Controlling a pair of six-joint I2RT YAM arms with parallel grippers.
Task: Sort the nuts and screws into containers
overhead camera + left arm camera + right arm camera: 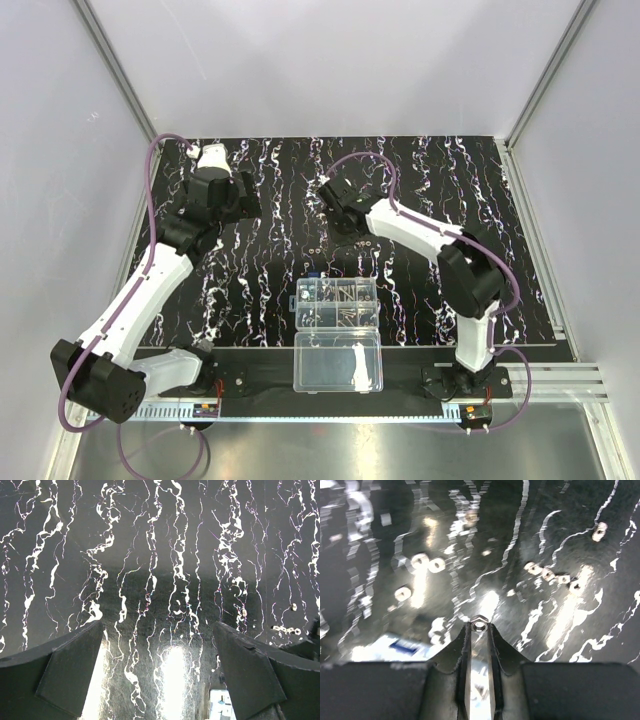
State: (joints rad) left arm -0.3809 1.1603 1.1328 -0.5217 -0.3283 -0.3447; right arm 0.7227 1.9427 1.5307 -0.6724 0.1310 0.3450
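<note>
In the right wrist view my right gripper (479, 626) is shut on a small hexagonal nut (479, 625), pinched at the very fingertips just above the black mat. Several loose nuts lie on the mat beyond it: a pair (429, 563), a single one (402, 593), a short row (551, 574) and one far right (599, 531). From above, that gripper (338, 215) hangs over the mat's middle, behind the containers (337, 303), which hold small metal parts. My left gripper (160, 680) is open over bare mat with nothing between its fingers (70, 670). No screws show on the mat.
The clear undivided lid half (338, 362) lies open toward the near edge. A small blue piece (318, 272) sits just behind the box. A short row of loose nuts (286, 629) and a single one show at the right of the left wrist view. Grey walls enclose the black streaked mat (270, 200).
</note>
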